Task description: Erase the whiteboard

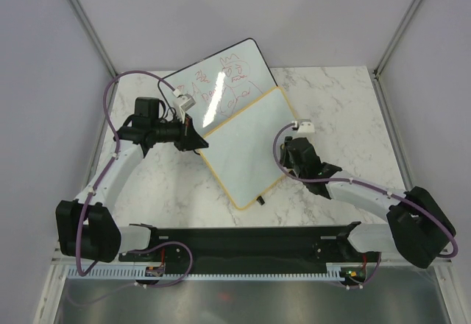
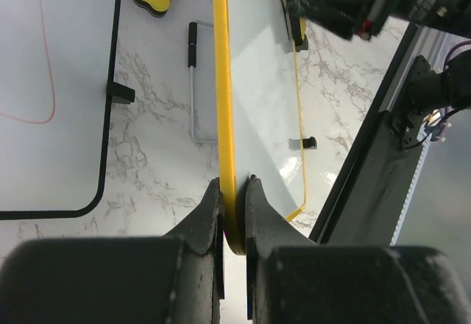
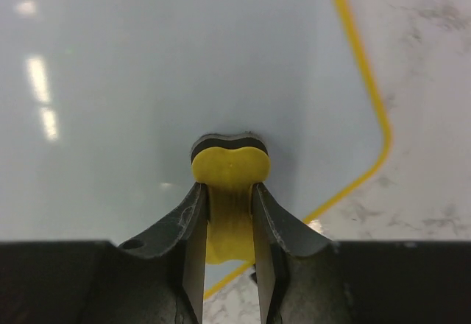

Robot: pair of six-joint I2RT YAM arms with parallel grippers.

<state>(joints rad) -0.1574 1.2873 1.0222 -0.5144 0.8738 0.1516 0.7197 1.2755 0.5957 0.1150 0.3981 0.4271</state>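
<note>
At the marble desk [image 1: 331,96] are two boards. The black-framed whiteboard [image 1: 221,70] with red scribbles lies at the far left and is not the job. The yellow-framed whiteboard [image 1: 246,143] is held up off the desk, over its middle, set at an angle, and from above its far edge overlaps the near edge of the black-framed one.

The left hand [image 1: 197,141] is clenched on the yellow frame at the board's left edge, one finger on each side of the rim, serving as a clamp. The right hand [image 1: 294,151] is at the board's right edge, grasping a yellow eraser [image 3: 230,166] whose dark felt face sits on the white surface, close to a rounded corner.

The step in hand looks like wiping. The surface shows no marks in any view, only glare, so little seems left, though reflections could hide faint ink.

To do it well:
- Hold the felt flat on the board, not on its edge.
- Sweep from the right edge toward the left hand in overlapping passes, stopping short of its fingers.
- Keep the left clamp firm so that the board does not slide onto the scribbled one.
- Steer round the black clip [image 2: 309,143] on the near edge.
</note>
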